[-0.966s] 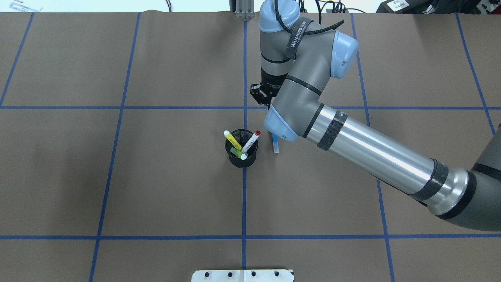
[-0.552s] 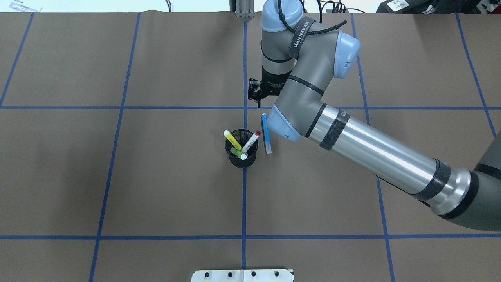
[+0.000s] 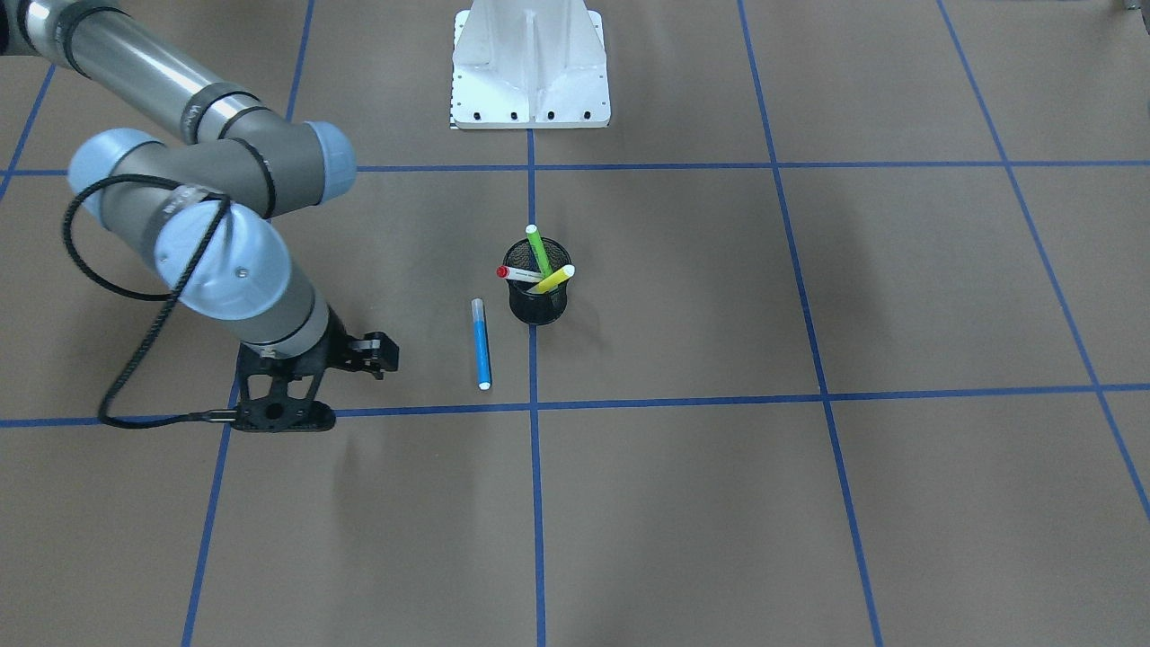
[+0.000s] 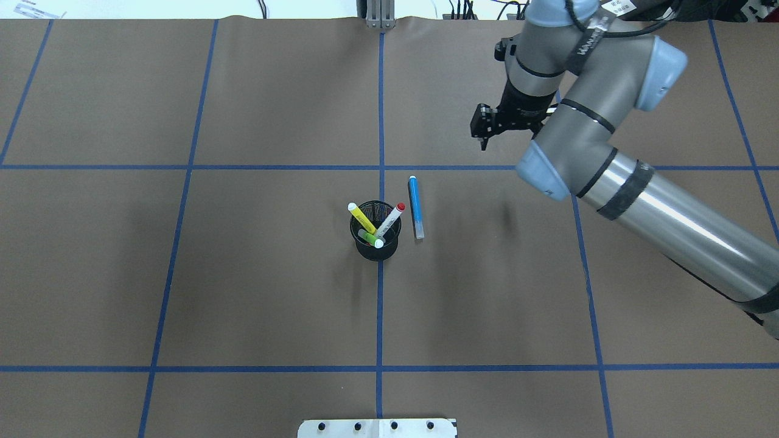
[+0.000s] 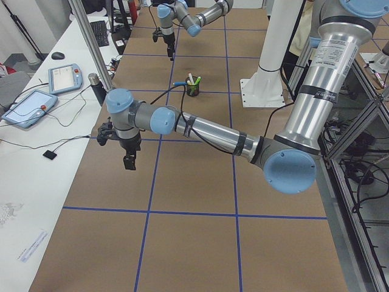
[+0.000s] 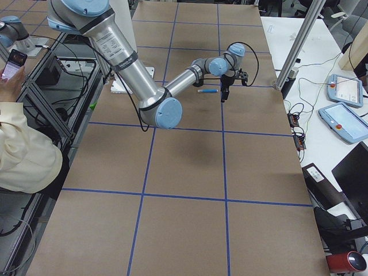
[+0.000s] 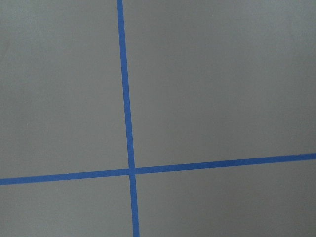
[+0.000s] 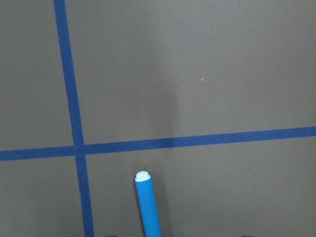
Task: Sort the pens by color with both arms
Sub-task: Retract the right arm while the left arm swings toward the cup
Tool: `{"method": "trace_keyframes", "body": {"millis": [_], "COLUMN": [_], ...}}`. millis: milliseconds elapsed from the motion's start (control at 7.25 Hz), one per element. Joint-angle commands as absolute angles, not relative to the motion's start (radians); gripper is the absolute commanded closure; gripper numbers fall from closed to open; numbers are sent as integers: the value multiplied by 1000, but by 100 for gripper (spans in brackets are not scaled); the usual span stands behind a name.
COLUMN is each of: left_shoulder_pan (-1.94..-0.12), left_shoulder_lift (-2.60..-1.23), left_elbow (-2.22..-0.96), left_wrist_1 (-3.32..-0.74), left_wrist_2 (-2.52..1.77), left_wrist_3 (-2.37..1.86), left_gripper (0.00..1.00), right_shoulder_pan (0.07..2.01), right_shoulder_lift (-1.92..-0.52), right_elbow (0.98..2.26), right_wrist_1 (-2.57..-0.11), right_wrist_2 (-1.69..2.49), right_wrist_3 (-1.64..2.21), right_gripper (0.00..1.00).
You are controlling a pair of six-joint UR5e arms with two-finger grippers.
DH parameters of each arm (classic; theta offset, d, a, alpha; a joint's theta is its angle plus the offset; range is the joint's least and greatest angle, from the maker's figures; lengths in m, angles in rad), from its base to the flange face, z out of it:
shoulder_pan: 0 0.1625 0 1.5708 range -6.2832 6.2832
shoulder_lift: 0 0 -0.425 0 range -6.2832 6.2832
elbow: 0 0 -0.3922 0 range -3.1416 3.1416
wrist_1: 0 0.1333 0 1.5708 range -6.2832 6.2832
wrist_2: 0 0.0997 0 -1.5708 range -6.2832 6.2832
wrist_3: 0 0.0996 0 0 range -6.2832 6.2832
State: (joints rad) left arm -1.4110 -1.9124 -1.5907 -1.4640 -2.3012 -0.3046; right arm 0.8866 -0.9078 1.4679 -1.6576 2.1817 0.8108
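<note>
As the pens lie: 1 blue pen [image 4: 416,207] rests flat on the table [image 4: 243,274], just beside the black mesh cup [image 4: 376,249] on the robot's right and not touching it; 3 more stand inside the cup.
Cup contents: a yellow pen [image 4: 361,218], a white pen with a red cap [image 4: 392,218] and a green pen [image 4: 367,236], all tilted and crossing one another.
Orientation: the blue pen runs roughly parallel to the centre tape line, its paler end toward the robot.
Handling (judged): each pen is light and rigid, with a smooth round barrel that is likely to roll or slip. The lying pen is best pinched across the barrel near its middle, jaws crosswise to its length. A standing pen is best taken by its exposed upper end and drawn out along its lean, so the light cup is not tipped.
Right arm: the right gripper [image 3: 281,419] hangs over the table well apart from the blue pen, farther out and to the robot's right; its jaws stand apart with nothing between them.
Left arm: the left gripper [image 5: 129,162] shows only in the exterior left view, over bare table far from the cup; its opening cannot be told.
Progress (judged): 1 colour is set out and 3 pens are not yet sorted.
Surroundings: a blue tape grid [image 4: 380,304] on brown paper; the white pedestal base [image 3: 530,72].
</note>
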Motion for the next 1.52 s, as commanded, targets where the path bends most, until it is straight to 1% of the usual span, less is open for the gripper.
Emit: {"method": "trace_keyframes", "body": {"millis": [0,276,552,828,1103,1379], "left_shoulder_pan": [-1306,-1218,-1133,-1024,-901,-783], "left_shoulder_lift": [-2033,-2136,-2204,-2296,-2383,-2483], "left_elbow": [-1667,-1739,-1744,-1744,-1726,-1659], "left_wrist_1": [-1335,-1182,-1177,-1141,-1143,-1153], "left_wrist_2": [-2289,-2255,-2241,-2205,-2151,-2076], "left_wrist_3": [-511,-669,-872,-1082,-1286,-1440], "left_gripper": [2,2,2,1,1,1], "right_shoulder_pan": [989,1072,1158,1234,1307,1327], "right_shoulder_lift": [-1059,-1159,-1250,-1324,-1383,-1408], "right_elbow": [1560,1633,1689,1703,1703,1701], "right_wrist_1": [-1678,-1747,-1805,-1807,-1807,-1805], "right_wrist_2": [2192,2192,2192,2192,2195,2210], "right_wrist_3": [610,410,204,39,-102,-149], "right_gripper": [1,1,1,1,1,1]}}
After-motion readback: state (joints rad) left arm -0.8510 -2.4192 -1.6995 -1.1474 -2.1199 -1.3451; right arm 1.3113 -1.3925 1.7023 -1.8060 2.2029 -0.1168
